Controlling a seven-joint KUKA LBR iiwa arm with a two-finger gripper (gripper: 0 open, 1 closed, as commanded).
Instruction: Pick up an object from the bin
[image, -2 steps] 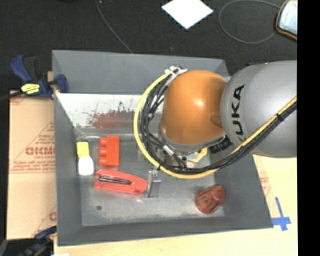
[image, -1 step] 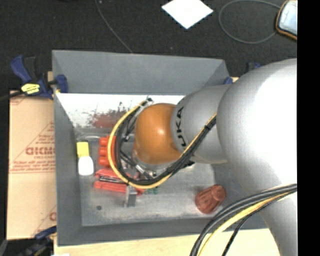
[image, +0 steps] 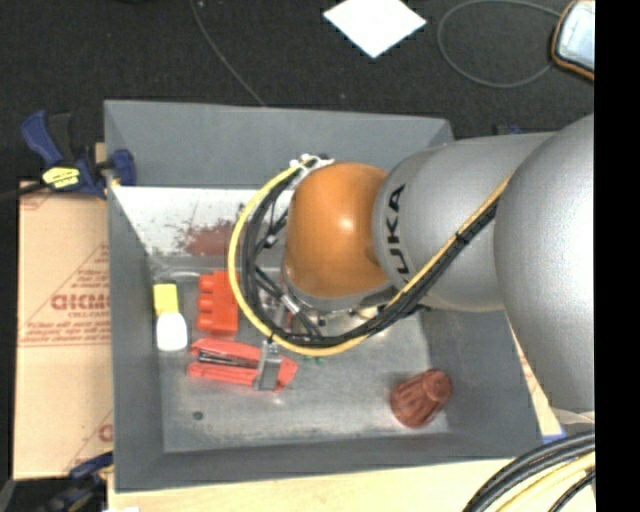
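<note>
Gripper (image: 269, 372), its opening impossible to tell, is hanging over the middle of the bin, with the red flat tool (image: 228, 360) at its 8 o'clock. The tool is probably risking skidding into the orange brick (image: 217, 303) at its 11 o'clock.

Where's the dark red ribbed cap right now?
The cap lies alone at the lower right of the bin in the camera view, right of the red stapler and below the arm.

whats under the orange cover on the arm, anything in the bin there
The cover hides the bin floor right beneath it. An orange block and a flat red tool lie by its lower left edge.
</note>
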